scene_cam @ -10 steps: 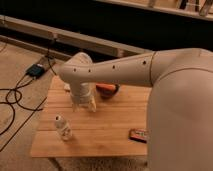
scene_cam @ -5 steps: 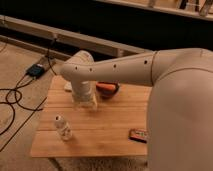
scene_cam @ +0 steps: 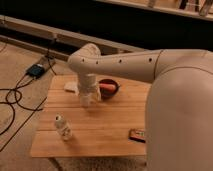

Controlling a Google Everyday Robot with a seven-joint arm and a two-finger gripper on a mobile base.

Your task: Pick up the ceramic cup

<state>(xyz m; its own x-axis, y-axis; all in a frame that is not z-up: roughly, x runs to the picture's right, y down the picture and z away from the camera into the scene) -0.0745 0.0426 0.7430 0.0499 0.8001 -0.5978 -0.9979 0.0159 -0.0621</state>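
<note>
The gripper (scene_cam: 89, 94) hangs vertical over the table (scene_cam: 105, 131), at 9 o'clock of the dark bowl (scene_cam: 109, 88). Clenched or released: released. The cup (scene_cam: 90, 102) appears as a whitish form at the tool's lower end, not clearly separable from it. The bottle (scene_cam: 63, 127) stands well apart at 7 o'clock. Recommendation: confirm the cup is centred, close gently, and lift straight up, clear of the bowl.

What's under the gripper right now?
The gripper points down over the wooden table, beside the dark bowl of orange contents. Wood shows around its tip; whatever lies directly beneath is covered by the gripper itself, so the ceramic cup cannot be confirmed there.
</note>
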